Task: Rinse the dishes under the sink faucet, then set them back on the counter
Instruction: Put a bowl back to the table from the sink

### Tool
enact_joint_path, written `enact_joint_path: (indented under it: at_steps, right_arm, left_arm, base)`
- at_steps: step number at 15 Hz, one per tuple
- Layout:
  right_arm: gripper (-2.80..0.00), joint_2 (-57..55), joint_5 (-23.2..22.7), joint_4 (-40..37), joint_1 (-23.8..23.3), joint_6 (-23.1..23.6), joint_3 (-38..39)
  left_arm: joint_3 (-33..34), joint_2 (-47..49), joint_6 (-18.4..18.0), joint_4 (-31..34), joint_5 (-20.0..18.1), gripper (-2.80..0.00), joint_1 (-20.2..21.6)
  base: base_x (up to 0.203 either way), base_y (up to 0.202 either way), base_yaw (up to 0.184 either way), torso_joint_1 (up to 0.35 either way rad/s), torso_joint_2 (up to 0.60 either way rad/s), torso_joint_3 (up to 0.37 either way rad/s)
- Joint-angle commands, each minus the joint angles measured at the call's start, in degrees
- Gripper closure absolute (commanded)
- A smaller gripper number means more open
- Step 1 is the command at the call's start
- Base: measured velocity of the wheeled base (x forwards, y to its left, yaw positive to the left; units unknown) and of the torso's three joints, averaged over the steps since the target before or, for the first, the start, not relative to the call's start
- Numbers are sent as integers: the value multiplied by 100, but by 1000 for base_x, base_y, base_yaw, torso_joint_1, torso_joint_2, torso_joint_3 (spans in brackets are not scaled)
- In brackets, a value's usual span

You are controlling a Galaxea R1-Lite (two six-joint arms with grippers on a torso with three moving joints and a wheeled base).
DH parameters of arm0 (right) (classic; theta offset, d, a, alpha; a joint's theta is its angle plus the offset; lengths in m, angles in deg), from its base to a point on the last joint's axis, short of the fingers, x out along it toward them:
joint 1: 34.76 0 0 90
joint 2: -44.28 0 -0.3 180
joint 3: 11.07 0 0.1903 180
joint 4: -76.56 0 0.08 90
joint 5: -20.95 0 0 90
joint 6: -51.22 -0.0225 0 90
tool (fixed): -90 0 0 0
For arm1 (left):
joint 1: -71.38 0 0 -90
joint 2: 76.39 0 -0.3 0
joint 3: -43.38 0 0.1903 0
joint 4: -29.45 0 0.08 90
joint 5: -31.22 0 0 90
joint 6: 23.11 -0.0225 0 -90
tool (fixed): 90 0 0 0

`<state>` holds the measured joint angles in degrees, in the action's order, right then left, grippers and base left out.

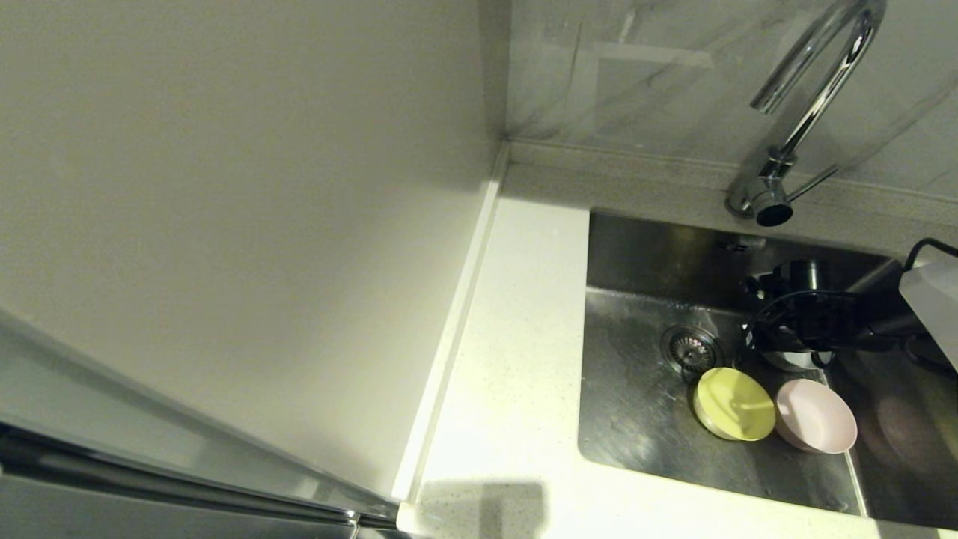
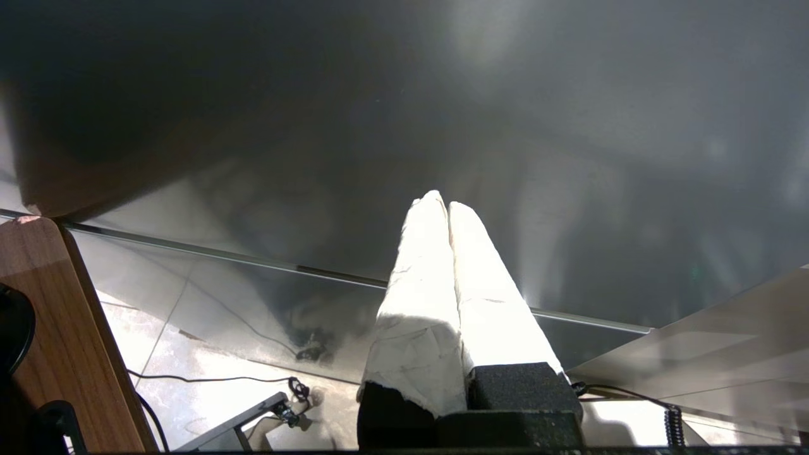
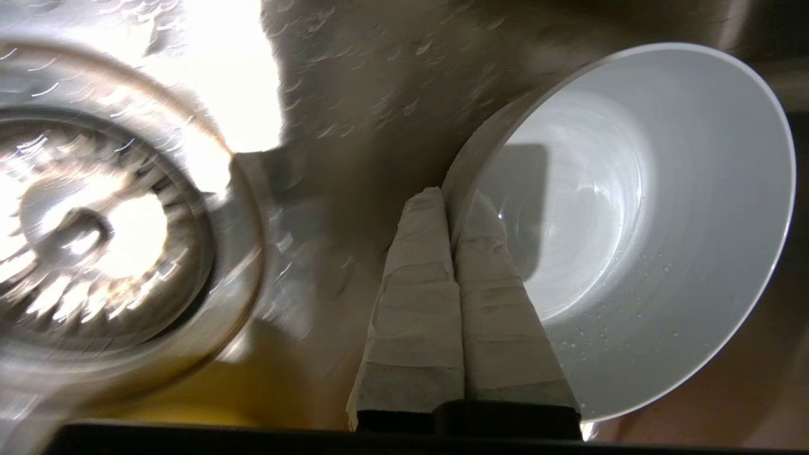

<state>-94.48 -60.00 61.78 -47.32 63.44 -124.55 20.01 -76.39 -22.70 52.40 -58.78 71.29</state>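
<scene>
Inside the sink (image 1: 636,419), my right gripper (image 3: 452,202) is shut on the rim of the white bowl (image 3: 663,221), one finger inside and one outside. Droplets speckle the bowl's inner wall, and it is tipped on edge next to the drain strainer (image 3: 95,234). In the head view the right gripper (image 1: 782,346) hides most of that bowl (image 1: 787,361). The yellow-green bowl (image 1: 735,404) and the pink bowl (image 1: 816,415) lie side by side on the sink floor just in front of it. My left gripper (image 2: 445,202) is shut on nothing, parked out of the head view.
The chrome faucet (image 1: 808,112) arches over the sink's back edge, its spout above the gripper. The white speckled counter (image 1: 516,359) runs along the sink's left side, with a cream wall panel (image 1: 224,224) beyond it. The drain (image 1: 690,347) sits left of the gripper.
</scene>
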Motion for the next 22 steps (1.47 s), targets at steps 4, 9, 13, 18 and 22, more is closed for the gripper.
enact_joint_path:
  at_steps: [4,9,13,18,22]
  right_arm:
    - [0,1235,-921,-1182,-160,-271,452]
    - [0,2711,-2397,-1919,-449,-420,1381]
    - [0,3760,-3325,-2113,-478,-471,2292]
    - [0,4220,-4622,-5128,55,-2469,797]
    - [0,4187,-6679,-7258,579,-5255,-1337]
  left_arm:
    - [18,0,3,-2,0,0,1]
    - [18,0,3,-2,0,0,1]
    - [18,0,3,-2,0,0,1]
    - [18,0,3,-2,0,0,1]
    - [18,0,3,-2,0,0,1]
  base:
    - [0,0,0,0,0,0]
    - [0,0,0,0,0,0]
    - [0,0,0,0,0,0]
    - [0,0,0,0,0,0]
    - [0,0,0,0,0,0]
